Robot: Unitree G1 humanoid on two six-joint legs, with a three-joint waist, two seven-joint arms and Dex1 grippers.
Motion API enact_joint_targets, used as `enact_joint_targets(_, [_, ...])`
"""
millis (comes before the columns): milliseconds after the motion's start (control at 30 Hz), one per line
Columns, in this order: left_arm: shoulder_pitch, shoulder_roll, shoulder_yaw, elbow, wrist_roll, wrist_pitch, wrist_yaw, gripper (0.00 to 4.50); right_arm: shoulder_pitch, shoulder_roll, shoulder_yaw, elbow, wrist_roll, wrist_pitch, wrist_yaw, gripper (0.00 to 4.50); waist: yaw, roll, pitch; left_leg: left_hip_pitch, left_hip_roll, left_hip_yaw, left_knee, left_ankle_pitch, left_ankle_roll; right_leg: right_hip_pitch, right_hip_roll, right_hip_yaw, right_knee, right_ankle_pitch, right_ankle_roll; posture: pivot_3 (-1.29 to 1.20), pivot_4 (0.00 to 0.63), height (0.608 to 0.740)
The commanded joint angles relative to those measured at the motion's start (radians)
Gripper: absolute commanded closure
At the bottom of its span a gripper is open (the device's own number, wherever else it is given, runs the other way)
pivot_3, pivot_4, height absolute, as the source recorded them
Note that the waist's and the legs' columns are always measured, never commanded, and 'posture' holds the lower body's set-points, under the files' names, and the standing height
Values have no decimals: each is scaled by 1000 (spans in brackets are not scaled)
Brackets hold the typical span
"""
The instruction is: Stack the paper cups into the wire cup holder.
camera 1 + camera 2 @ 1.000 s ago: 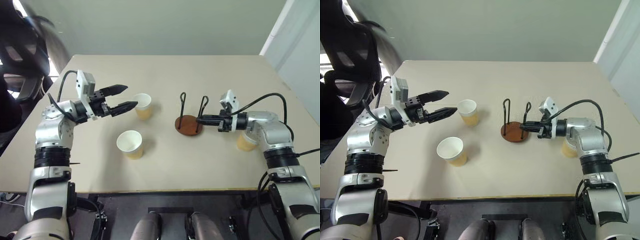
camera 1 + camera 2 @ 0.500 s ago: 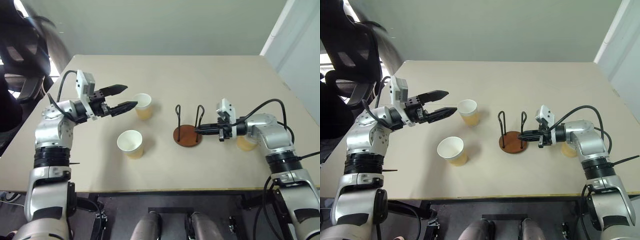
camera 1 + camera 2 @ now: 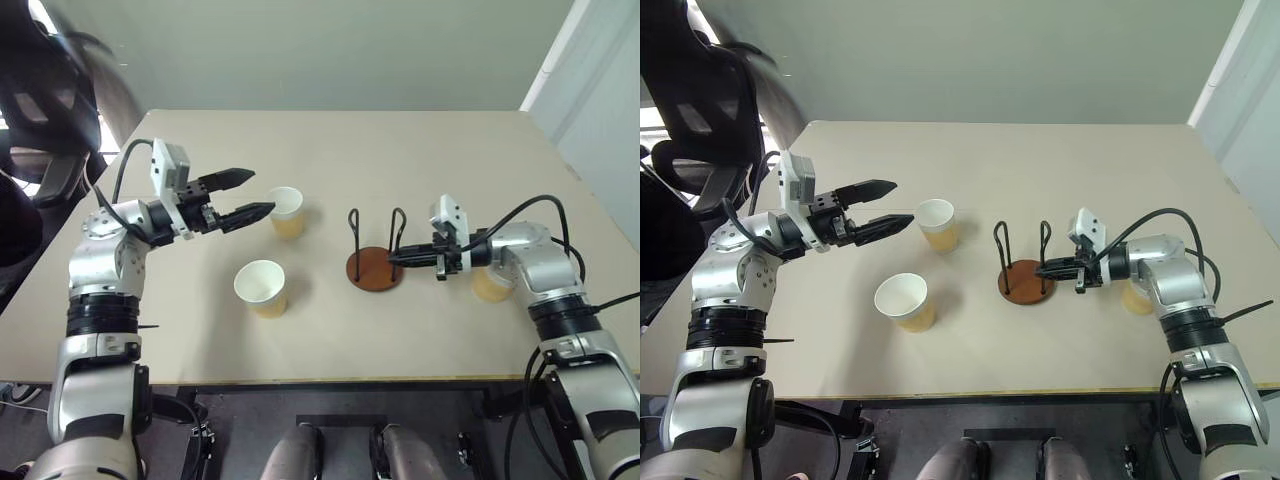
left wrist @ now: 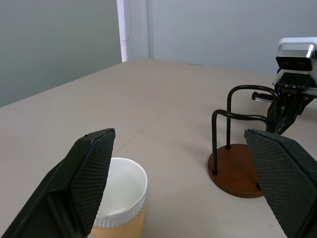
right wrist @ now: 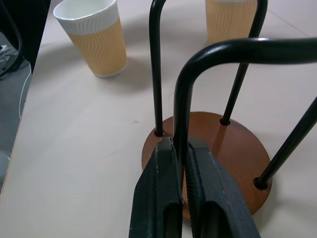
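My right jaws (image 5: 182,191) are pinched together on one thin black wire upright of the wire cup holder (image 3: 375,262), high up, well above its round reddish-brown disc base. The wire is stiff and smooth, so I judge it could swivel in the pinch; gripping close to the base would give the best control, and the holder looks light enough to slide or tip on the beige desk (image 3: 420,160) if pulled high up.

My left jaws (image 3: 244,194) stand wide apart and hold nothing, hovering above the desk. Just past their tips stands a tan paper cup with a white rolled rim (image 3: 286,212), upright and open. A second such cup (image 3: 261,288) stands upright nearer to me, below those jaws. A third (image 3: 490,284) sits behind my right forearm, partly hidden.

The cups look thin and light, easy to crush; I would take each across the ribbed wall below the rim, gently.
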Motion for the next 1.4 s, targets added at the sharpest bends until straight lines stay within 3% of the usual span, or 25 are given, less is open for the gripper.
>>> enact_joint_targets(33, [-2, 22, 25, -41, -7, 1, 8, 0, -26, -1, 0, -15, 5, -16, 20, 4483, 0, 0, 0, 0, 0, 0, 0, 0, 0, 0, 0, 0, 0, 0, 0, 0, 150, 740])
enact_joint_targets(700, [-2, 23, 23, -47, -9, 4, 15, 0, -61, -3, 37, 44, -52, -82, 34, 4483, -1, 0, 0, 0, 0, 0, 0, 0, 0, 0, 0, 0, 0, 0, 0, 0, 150, 740])
enact_joint_targets(733, [-2, 23, 23, -47, -9, 3, 15, 0, -63, -4, 38, 47, -54, -80, 37, 3978, -1, 0, 0, 0, 0, 0, 0, 0, 0, 0, 0, 0, 0, 0, 0, 0, 150, 740])
enact_joint_targets(867, [-5, 24, 23, -43, -8, 1, 16, 0, -69, -8, 41, 59, -61, -79, 43, 2833, 0, 0, 0, 0, 0, 0, 0, 0, 0, 0, 0, 0, 1, 0, 0, 0, 150, 740])
enact_joint_targets(1133, [-12, 21, 23, -33, -6, -4, 16, 0, -81, -8, 37, 80, -77, -100, 38, 87, -1, 0, 0, 0, 0, 0, 0, 0, 0, 0, 0, 0, 1, 0, 0, 0, 150, 740])
enact_joint_targets(1400, [-18, 19, 21, -32, -11, 19, 25, 0, -75, -33, 28, 62, -84, -122, 45, 37, 0, 0, 0, 0, 0, 0, 0, 0, 0, 0, 0, 0, 0, 0, 0, 0, 150, 740])
